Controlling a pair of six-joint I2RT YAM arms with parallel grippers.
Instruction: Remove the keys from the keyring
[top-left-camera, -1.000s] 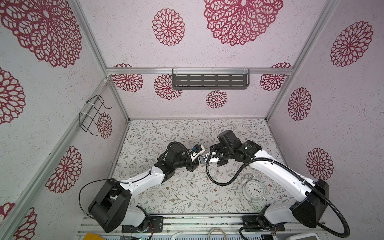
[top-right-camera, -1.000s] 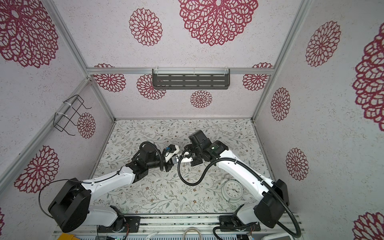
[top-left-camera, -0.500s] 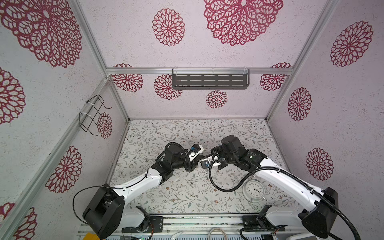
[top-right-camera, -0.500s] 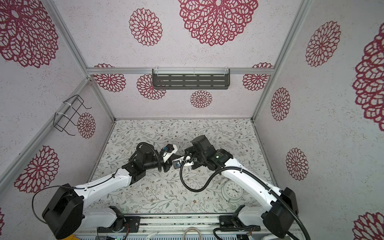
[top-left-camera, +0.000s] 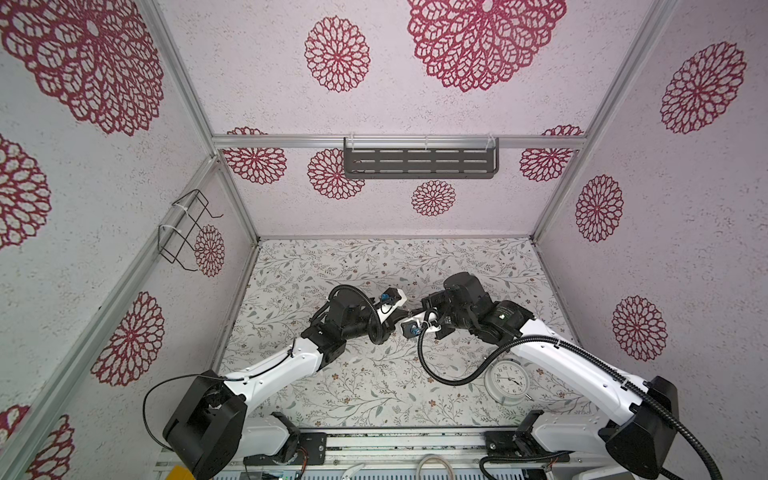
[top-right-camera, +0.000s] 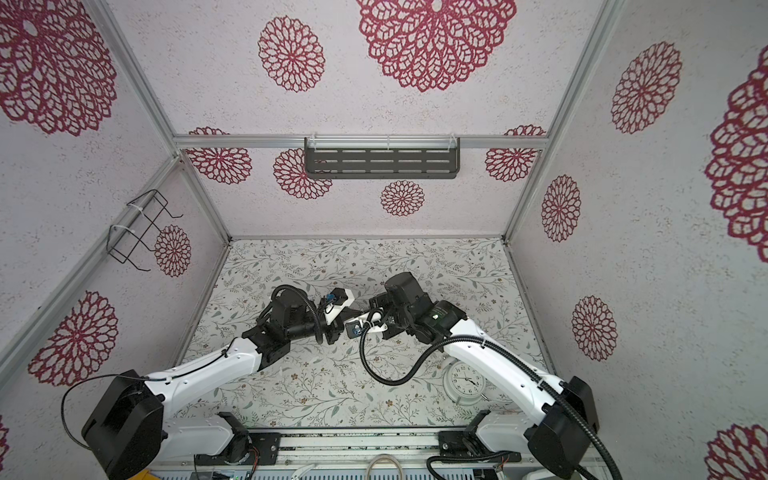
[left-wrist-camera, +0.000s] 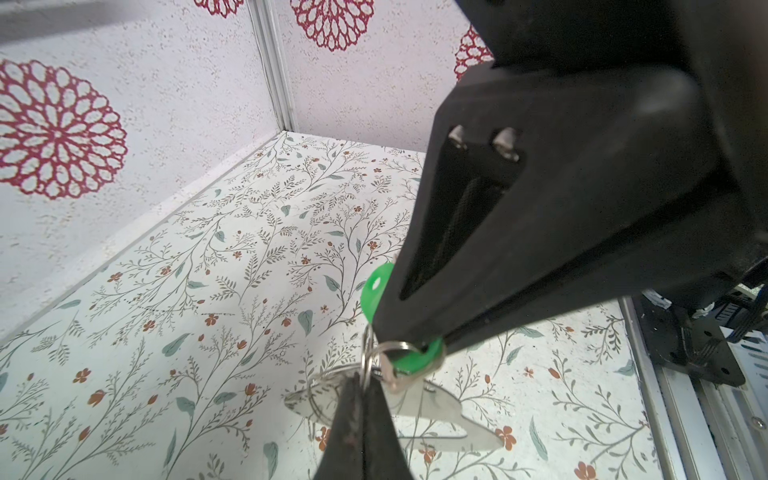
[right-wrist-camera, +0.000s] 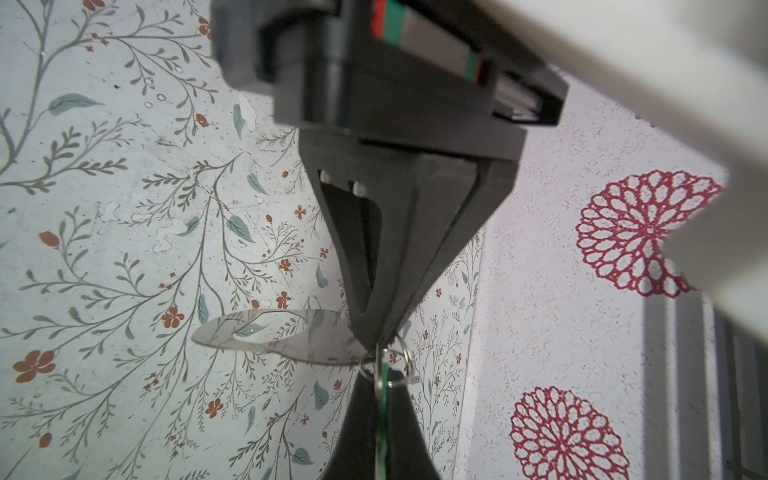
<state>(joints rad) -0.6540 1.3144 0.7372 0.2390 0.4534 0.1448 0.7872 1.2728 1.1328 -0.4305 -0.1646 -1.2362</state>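
Both grippers meet tip to tip above the middle of the table, my left gripper (top-left-camera: 401, 319) (top-right-camera: 347, 319) and my right gripper (top-left-camera: 415, 312) (top-right-camera: 363, 312). In the left wrist view my left gripper (left-wrist-camera: 360, 376) is shut on a small wire ring (left-wrist-camera: 368, 353) of the keyring (left-wrist-camera: 440, 409), a flat silvery plate with an oval opening hanging below. My right gripper (left-wrist-camera: 415, 347) (right-wrist-camera: 380, 386) is shut on the green-tagged key (left-wrist-camera: 376, 291) (right-wrist-camera: 384, 382). In the right wrist view the left gripper (right-wrist-camera: 374, 347) points down at the keyring (right-wrist-camera: 270, 332). A pale piece (left-wrist-camera: 392, 380) hangs beside the green tag; what it is I cannot tell.
A round white alarm clock (top-left-camera: 507, 379) (top-right-camera: 464, 380) lies on the floral table under the right arm. A dark slotted shelf (top-left-camera: 419, 163) hangs on the back wall and a wire rack (top-left-camera: 185, 228) on the left wall. Walls close in on three sides.
Both arms have shifted slightly while the gripper tips stay together over mid-table. Both grips are unchanged.
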